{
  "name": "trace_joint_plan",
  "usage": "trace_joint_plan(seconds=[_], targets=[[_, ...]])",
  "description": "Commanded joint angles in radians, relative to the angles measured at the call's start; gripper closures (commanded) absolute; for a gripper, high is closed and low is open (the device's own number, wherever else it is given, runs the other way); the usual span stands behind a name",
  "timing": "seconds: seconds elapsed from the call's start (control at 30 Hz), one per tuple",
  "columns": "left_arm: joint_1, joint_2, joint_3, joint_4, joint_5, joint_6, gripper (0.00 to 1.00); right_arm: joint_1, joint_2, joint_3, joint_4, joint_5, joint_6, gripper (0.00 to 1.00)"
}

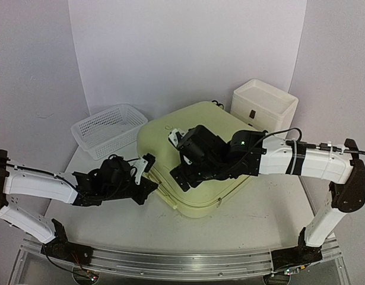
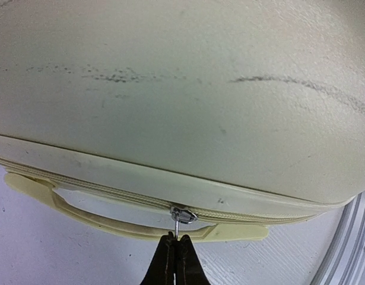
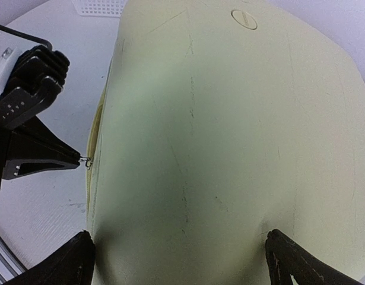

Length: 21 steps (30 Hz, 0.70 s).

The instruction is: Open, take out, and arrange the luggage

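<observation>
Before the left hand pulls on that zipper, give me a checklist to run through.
1. Grip: left hand pinched shut on the zipper pull: ok.
2. Brace: right hand open, spread over the suitcase: ok.
3. Whether the right hand is actually pressing down on the suitcase: cannot tell.
4. Suitcase flat on the table, closed: ok.
5. Zipper free of snags along the seam: cannot tell.
6. Basket and drawer box apart from both arms: ok.
</observation>
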Motion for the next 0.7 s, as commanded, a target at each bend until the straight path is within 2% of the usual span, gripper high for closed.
trace_joint_plan(seconds=[0.0,0.3,0.43,0.67], targets=[[0.072,-0.067,0.079,0.021,-0.097,-0.021,1.00,-0.007,0.037,-0.073,-0.271,-0.032,-0.008,0.02],[0.153,0.083,0.153,-0.040,-0.028,-0.118,1.00,0.002,0.040,-0.103,-0.262,-0.061,-0.036,0.02],[0.189,0.084,0.146,-0.044,-0.042,-0.140,1.00,0.002,0.028,-0.125,-0.245,-0.076,-0.046,0.02],[0.323,0.073,0.164,-0.079,0.057,-0.119,1.00,0.002,0.035,-0.129,-0.230,-0.106,-0.061,0.02]])
